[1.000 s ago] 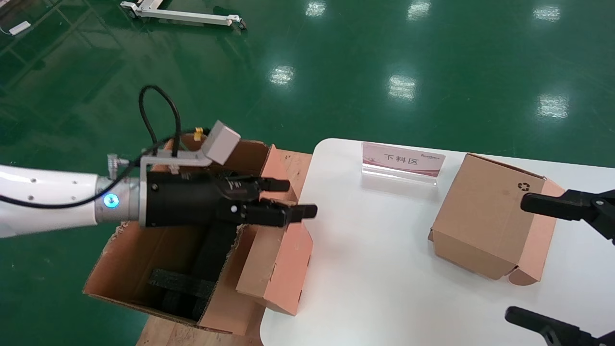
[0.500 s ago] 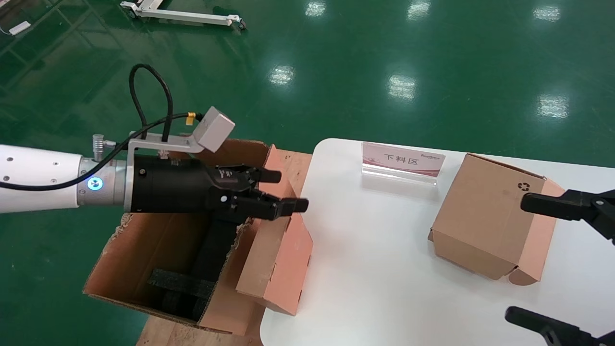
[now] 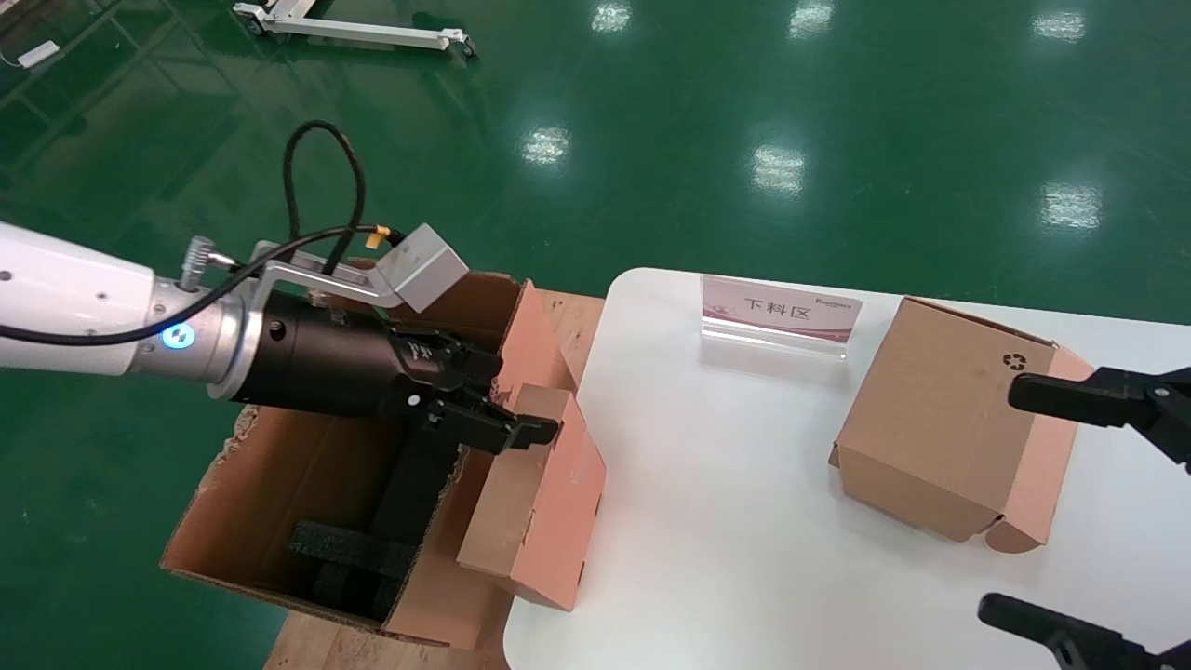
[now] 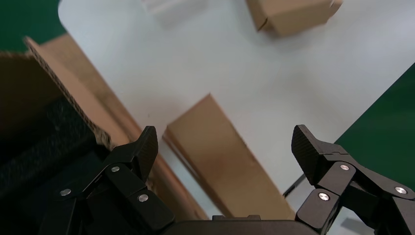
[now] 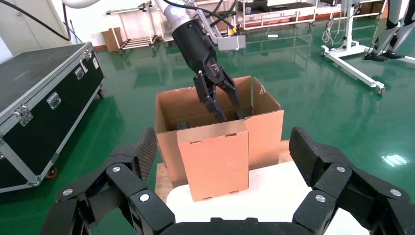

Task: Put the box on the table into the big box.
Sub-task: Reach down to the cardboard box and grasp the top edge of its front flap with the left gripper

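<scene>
My left pincer has dropped and pulled back over the last second: it hung level above the box, and now it slants down onto the box's upper edge, fingers spread wide with nothing between them. In my left wrist view the box lies between the two open fingertips, so I judge I am lining up a grasp, not yet closing. The box itself has not shifted; it stands at the corner of the desk, leaning against the outer wall of the big box, not inside it. So the task is not done, and the lift over that ragged rim is left to do.

My right pincer waits, open, at the far right near the cardboard box with the recycling mark.

The desk is white, smooth and rounded at the corners, with a pink sign at its far edge. Around it is a glossy green floor reflecting the ceiling lights, and a white wheeled frame stands farther off
</scene>
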### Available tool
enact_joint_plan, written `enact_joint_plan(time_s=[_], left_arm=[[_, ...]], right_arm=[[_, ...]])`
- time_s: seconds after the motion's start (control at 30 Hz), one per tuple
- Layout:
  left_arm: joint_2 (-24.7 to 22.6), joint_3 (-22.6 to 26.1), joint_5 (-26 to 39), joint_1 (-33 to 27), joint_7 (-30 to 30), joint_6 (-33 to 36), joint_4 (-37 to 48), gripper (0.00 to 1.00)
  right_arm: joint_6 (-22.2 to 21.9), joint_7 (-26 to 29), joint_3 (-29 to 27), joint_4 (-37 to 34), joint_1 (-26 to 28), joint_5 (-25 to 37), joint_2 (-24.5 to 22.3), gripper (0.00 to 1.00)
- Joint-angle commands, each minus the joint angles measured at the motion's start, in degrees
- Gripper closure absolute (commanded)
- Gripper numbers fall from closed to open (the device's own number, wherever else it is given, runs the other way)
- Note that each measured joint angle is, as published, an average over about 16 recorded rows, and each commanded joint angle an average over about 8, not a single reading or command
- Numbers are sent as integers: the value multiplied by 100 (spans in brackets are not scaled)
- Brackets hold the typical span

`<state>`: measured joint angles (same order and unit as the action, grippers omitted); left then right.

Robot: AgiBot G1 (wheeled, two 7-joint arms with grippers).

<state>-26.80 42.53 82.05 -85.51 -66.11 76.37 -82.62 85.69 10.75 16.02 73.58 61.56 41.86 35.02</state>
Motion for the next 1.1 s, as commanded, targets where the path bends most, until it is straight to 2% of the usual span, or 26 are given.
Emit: enact_joint_plan(time_s=[0.03, 0.27, 0.7, 1.1], left_arm=[[-42, 190, 185, -176, -244, 71, -78, 0], [-227, 1057, 261, -660, -1075, 264, -166, 0], [-852, 2816, 244, -2035, -2772, 623, -210, 0], [-1499, 4210, 444, -2955, -3839, 873, -217, 0]], right_arm=[[0, 0, 0, 0, 0, 0, 0, 0], [0, 0, 0, 0, 0, 0, 0, 0], [0, 0, 0, 0, 0, 0, 0, 0], [0, 0, 0, 0, 0, 0, 0, 0]])
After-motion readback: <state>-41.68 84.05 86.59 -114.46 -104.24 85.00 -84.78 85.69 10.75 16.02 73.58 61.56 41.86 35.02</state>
